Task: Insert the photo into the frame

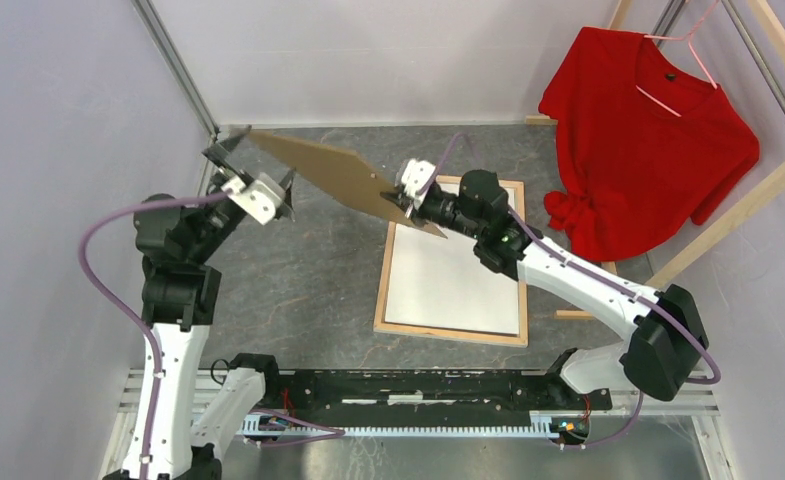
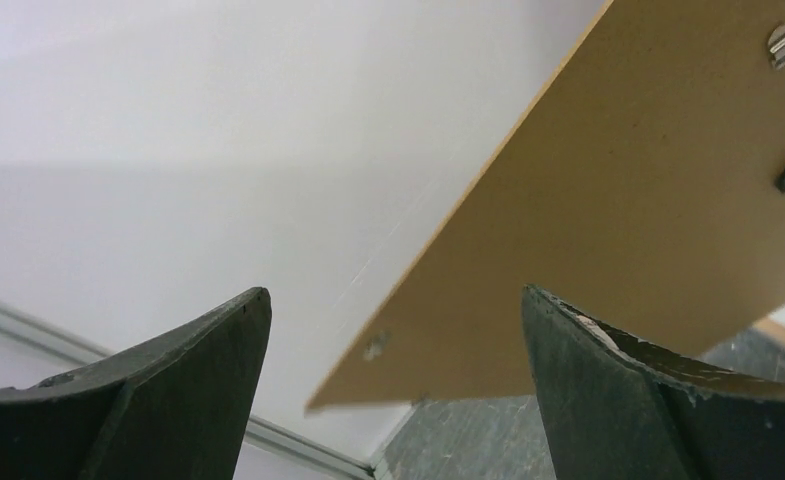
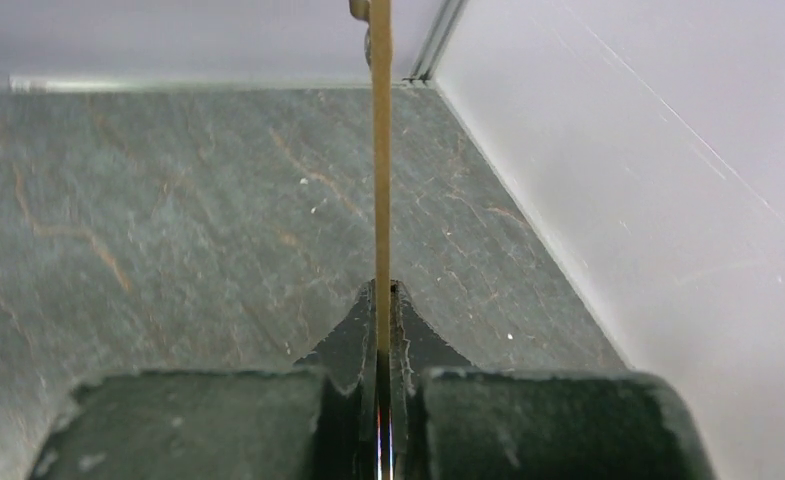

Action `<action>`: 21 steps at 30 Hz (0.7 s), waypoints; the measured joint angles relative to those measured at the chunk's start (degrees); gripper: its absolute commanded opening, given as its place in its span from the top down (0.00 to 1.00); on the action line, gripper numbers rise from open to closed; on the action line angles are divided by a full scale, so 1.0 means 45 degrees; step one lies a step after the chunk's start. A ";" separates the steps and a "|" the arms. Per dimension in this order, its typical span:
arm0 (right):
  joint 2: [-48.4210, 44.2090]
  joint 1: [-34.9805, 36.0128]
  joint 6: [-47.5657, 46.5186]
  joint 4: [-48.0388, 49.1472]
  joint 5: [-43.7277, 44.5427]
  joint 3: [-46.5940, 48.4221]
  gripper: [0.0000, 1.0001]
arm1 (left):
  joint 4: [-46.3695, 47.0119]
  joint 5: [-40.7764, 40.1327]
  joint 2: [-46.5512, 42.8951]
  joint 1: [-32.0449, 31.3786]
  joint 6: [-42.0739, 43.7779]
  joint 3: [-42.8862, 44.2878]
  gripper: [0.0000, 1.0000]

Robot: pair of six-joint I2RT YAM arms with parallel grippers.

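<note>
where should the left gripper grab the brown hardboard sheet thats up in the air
Take the thin flat brown hardboard sheet by its free left-end edge, jaws over both faces, coming from the left. The right gripper pinches the opposite edge, and the open left gripper faces that free end.

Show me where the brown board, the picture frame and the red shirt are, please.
brown board (image 1: 333, 172): top view, middle of its flat face.
picture frame (image 1: 448, 335): top view, on its near wooden rail.
red shirt (image 1: 648, 150): top view, on the chest.
</note>
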 measured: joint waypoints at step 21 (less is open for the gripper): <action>-0.0850 -0.4886 1.1230 -0.3070 0.2492 0.2958 1.00 | -0.2482 -0.2225 0.5153 -0.0005 -0.4454 0.1802 0.10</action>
